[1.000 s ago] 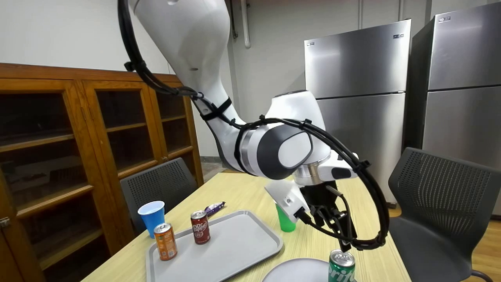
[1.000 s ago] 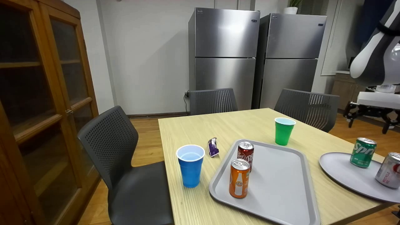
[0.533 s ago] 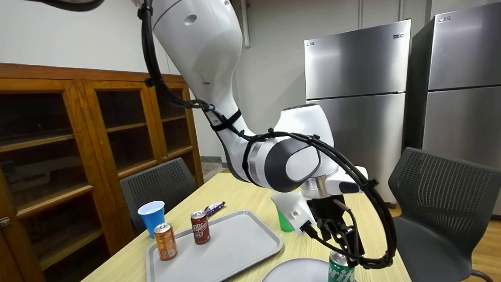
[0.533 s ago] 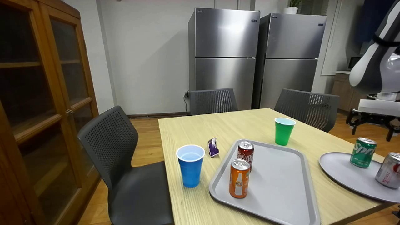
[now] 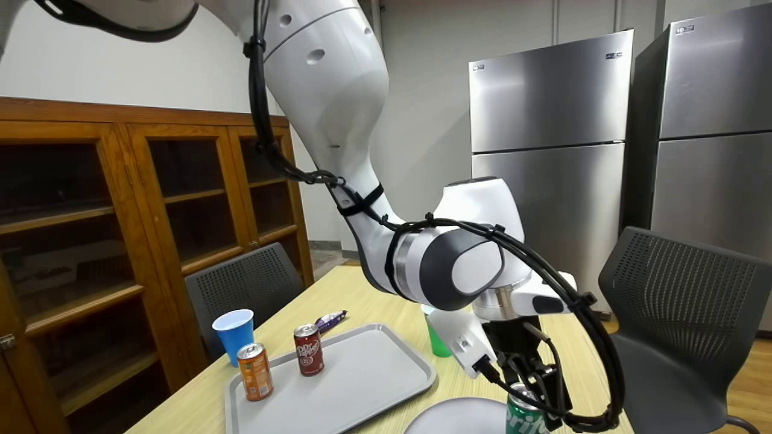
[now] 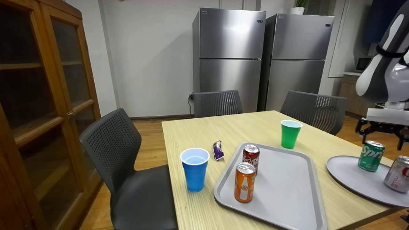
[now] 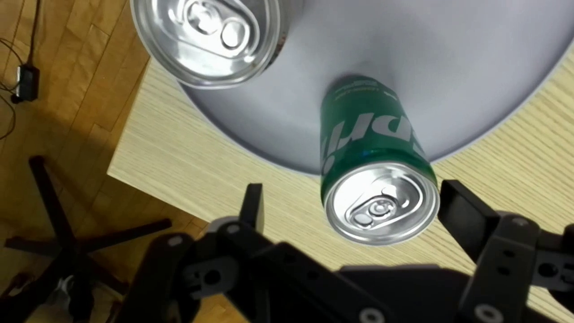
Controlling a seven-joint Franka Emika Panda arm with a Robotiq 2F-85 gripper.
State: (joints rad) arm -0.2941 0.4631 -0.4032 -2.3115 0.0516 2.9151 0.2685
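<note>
Four cans and two cups stand upright.

In the wrist view, the green can is looked down on steeply from close by, past the gripper, framed along the bottom edge. In an exterior view, the gripper is seen nearly edge-on from slightly above, with the arm shown near and a refrigerator faced beyond. In an exterior view, the table is seen from above, with the gripper caught broadside at the right edge. The tray, to one side of the gripper, is shared by both exterior views; the green can, by all three.
</note>
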